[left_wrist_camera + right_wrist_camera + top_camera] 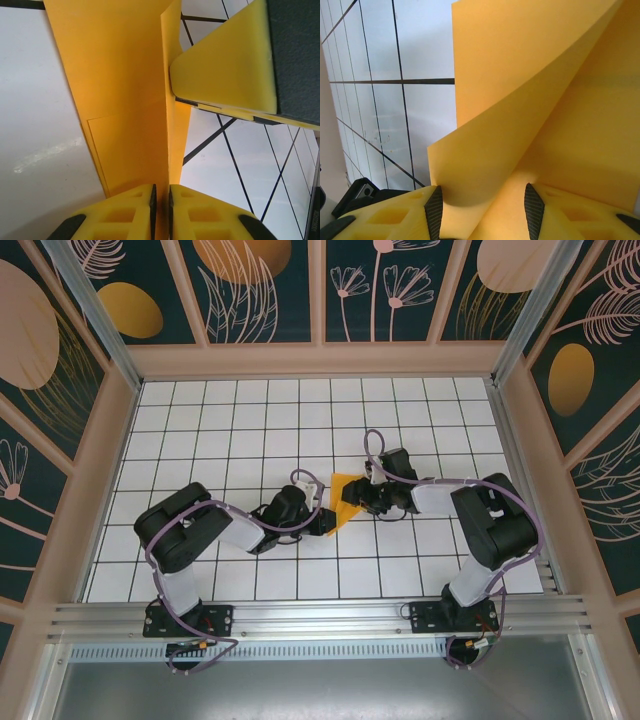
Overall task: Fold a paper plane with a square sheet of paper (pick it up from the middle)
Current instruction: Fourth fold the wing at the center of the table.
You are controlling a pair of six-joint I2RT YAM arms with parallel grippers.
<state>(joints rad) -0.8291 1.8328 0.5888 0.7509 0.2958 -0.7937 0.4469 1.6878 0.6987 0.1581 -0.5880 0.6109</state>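
We judge the square sheet of paper [345,492] to be nearly weightless, thin and floppy. It looks quick to curl or take a stray crease, and smooth enough to slide on a slick top. It is partly folded and lifted, well beyond the near rail [320,618] and about midway along it. Our left hand [161,202], a little nearer the rail than the sheet, is still slightly open around a folded edge, with the paper rising flat from between its pads. Our right hand [482,212], toward the rail's right end from the sheet, has its jaws apart, and a loose curl of paper bows between them without being pressed flat. We would take hold along a crease or folded edge, where doubled layers are stiffer, and squeeze gently. The table [250,430] beyond the rail is white, glossy and ruled with a black grid, and looks hard enough to press creases against. Dark patterned walls [265,290] close the three sides away from the rail, leaving the arms only modest room.
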